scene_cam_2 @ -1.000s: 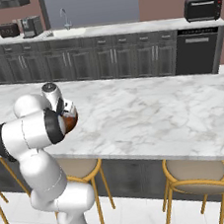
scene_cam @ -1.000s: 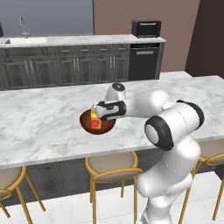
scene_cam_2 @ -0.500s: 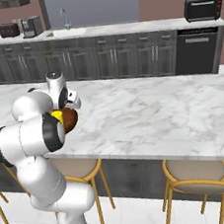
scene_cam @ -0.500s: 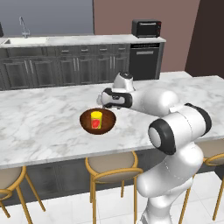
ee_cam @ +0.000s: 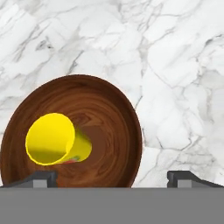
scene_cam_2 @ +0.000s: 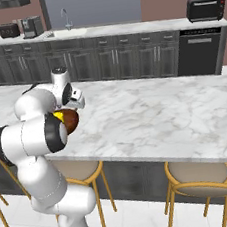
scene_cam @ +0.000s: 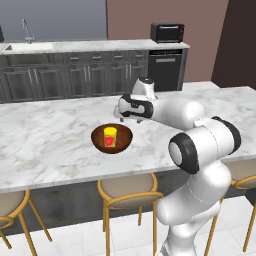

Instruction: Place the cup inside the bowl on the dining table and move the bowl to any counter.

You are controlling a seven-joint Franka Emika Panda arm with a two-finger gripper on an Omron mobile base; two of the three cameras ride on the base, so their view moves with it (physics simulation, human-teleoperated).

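Small yellow cylindrical cup (scene_cam: 109, 137) standing inside round dark-brown wooden bowl (scene_cam: 123, 143); two-finger gripper (scene_cam: 131, 119), released and empty, hovering just far-right of it.

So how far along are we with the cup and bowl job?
Done: the small yellow cup stands inside the round dark wooden bowl on the marble dining table. In hand: nothing; the gripper hangs beside the bowl's rim, jaws open and empty. Left: grasp the bowl and carry it to the marble counter behind.
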